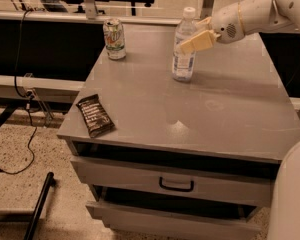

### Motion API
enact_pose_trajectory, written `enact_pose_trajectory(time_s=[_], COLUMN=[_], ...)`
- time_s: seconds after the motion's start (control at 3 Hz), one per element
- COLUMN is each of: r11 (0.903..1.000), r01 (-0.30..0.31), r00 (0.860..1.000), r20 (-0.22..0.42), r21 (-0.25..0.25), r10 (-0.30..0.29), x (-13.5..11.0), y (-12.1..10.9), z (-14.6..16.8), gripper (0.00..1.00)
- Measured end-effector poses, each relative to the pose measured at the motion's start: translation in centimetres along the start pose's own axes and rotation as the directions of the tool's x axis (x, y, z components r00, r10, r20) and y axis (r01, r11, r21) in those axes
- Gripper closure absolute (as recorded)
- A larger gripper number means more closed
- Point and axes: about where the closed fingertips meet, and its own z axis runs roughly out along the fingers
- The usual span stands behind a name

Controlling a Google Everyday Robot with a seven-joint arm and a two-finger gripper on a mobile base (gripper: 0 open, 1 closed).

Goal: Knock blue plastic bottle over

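The blue plastic bottle [184, 46] stands upright at the back middle of the grey cabinet top [210, 114]. It is clear, with a white cap and a blue-and-white label. My gripper [195, 40] reaches in from the upper right on a white arm. Its pale fingers lie across the bottle's upper half, in front of it and touching or nearly touching it.
A green-and-white soda can [114, 38] stands at the back left of the top. A dark snack packet [94, 115] lies near the front left corner. A drawer with a black handle [176, 185] sits below the top. A railing and black cables are at the left.
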Motion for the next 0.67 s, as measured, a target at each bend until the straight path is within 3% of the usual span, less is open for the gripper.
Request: enact_pose_trajectory(time_s=[0.33, 0.67], r11=[0.9997, 0.9984], r01=[0.003, 0.035], r00=[1.000, 0.999], r20=[0.019, -0.008], r21=[-0.025, -0.046], r10=[-0.003, -0.035], x=[-0.36, -0.40], y=[0.31, 1.10], z=[0.81, 1.22], gripper=[0.70, 0.93])
